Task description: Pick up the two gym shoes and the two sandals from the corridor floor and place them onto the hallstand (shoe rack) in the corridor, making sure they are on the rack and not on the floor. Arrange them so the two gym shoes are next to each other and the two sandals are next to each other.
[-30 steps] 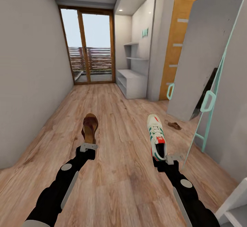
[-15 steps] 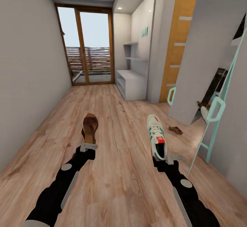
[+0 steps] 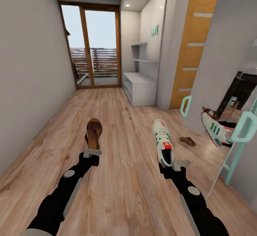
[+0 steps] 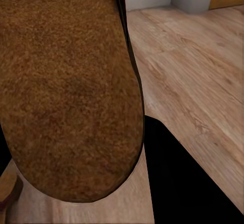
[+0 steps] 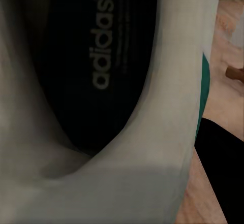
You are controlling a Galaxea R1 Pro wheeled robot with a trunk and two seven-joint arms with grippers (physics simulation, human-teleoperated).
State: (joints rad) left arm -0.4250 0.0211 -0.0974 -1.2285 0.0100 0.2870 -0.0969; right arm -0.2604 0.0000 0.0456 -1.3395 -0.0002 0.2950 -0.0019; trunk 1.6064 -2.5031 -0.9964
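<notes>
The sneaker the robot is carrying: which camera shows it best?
The head view: the whole sneaker shows, toe forward, stripes and red patches plain, held at its heel by the right gripper. The right wrist view sits too close, showing just its dark insole and white inner wall. The left wrist view shows a sandal.

Your left end effector (image 3: 92, 152), pale matt metal, carries a dark brown leather sandal (image 3: 94, 132); its tan footbed looks rough and suede-like up close. Your right end effector (image 3: 176, 164) carries a white lace-up gym shoe (image 3: 162, 141) with smooth leather and a matt dark printed insole. Light brown wood-grain plank floor (image 3: 125, 179): satin sheen. Low white hallstand (image 3: 138, 88): matt, smooth.
</notes>
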